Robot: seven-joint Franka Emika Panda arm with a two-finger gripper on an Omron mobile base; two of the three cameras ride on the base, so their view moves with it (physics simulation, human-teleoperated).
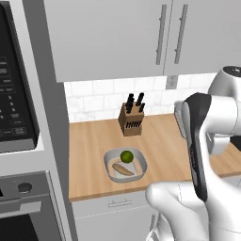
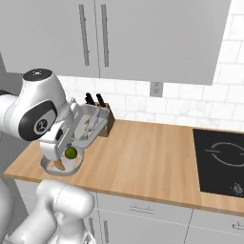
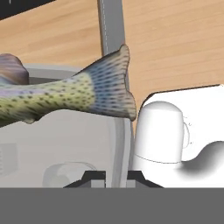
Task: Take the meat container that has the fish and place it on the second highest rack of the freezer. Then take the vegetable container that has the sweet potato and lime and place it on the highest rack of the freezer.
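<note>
Okay so, sweeping left to right. Over on the left of the wooden counter (image 1: pixel 94 141) the vegetable container (image 1: pixel 125 165) sits flat with the lime (image 1: pixel 126 156) at the back of it and the sweet potato (image 1: pixel 123 170) just in front. That one is untouched and waits its turn. Behind it the knife block (image 1: pixel 131 117) stands against the tile, near enough that I want to swing clear of it.

Then me. My gripper (image 3: pixel 115 177) is clenched on the rim of the meat container (image 2: pixel 90 125), the wall running straight up between my two tips in the hand view. The fish (image 3: pixel 65 97) lies across the tray, its speckled tail draped right at the rim I'm pinching. In the right base view the tray looks lifted off the counter and tipped, hanging above the vegetable container.

Tips for this bit, as I see it: an edge grip on a tray means it wants to sag and roll, so I'd level my wrist first, or the fish could slide out. Slow turns, no jerks. I'd lift before swinging, so I don't clip the lime. Far right the cooktop (image 2: pixel 221 159) isn't in my way. The freezer isn't in front of me, so there's a carry ahead.
</note>
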